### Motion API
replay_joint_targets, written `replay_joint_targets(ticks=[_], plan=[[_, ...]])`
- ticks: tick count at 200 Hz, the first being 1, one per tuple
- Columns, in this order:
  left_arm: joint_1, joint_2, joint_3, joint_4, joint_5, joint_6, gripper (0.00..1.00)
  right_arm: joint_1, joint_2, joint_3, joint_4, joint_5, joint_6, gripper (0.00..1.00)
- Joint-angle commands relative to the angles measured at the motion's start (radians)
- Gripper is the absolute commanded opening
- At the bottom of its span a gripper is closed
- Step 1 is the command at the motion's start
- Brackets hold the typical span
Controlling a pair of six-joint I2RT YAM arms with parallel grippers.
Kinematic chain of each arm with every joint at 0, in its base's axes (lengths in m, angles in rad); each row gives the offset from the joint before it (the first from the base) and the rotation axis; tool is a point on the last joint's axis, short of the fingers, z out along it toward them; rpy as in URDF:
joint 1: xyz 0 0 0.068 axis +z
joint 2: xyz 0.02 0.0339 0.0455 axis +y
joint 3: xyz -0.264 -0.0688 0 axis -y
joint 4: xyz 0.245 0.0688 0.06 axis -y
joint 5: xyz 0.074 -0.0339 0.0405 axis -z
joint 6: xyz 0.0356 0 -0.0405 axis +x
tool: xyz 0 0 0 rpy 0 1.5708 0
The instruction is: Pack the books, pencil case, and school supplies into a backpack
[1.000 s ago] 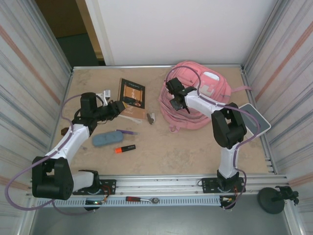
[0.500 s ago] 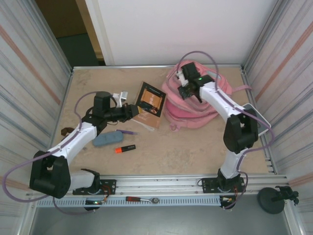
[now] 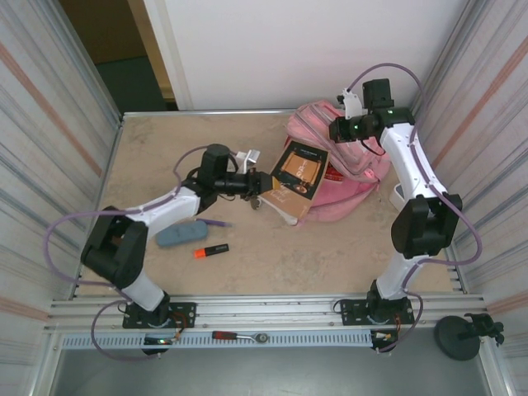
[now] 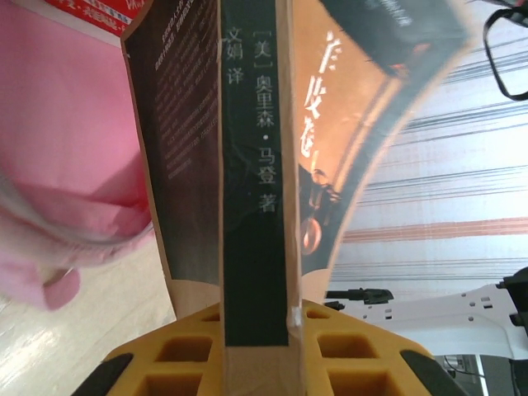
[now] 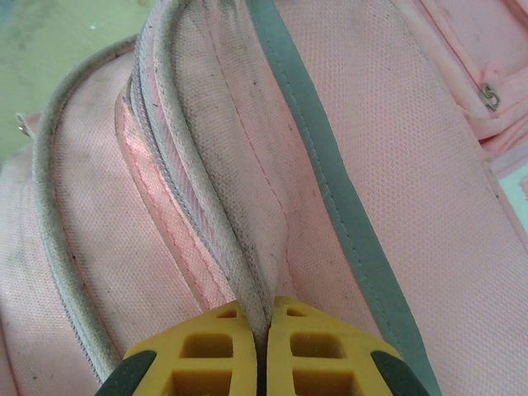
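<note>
Thin, bendy tan book point(image 3: 297, 169) sits clamped at spine by left pincer point(image 3: 262, 183), & right pincer point(image 5: 266, 330) is pinched together on soft backpack point(image 3: 363, 165) fabric.

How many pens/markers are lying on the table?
2. The orange-and-black marker lies right of the blue-grey pencil case, toward the near edge. The thin purple pen lies just beyond it, one end by the case. Others may be hidden under the backpack.

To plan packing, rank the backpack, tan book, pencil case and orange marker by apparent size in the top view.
Largest to smallest:
1. backpack
2. tan book
3. pencil case
4. orange marker
No two look alike.
</note>
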Motion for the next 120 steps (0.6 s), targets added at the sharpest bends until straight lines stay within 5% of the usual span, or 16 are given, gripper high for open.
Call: replay_joint_targets(ticks=[1,120], plan=[[-0.024,0.052,0.091,0.135,0.059,-0.053,0.0,-0.02,-0.004,0.063,0.06,-0.189,0.08,0.0],[0.041,0.39,0.302,0.204,0.114,0.003,0.0,-0.078,0.046,0.094,0.101,-0.357,0.139,0.0]])
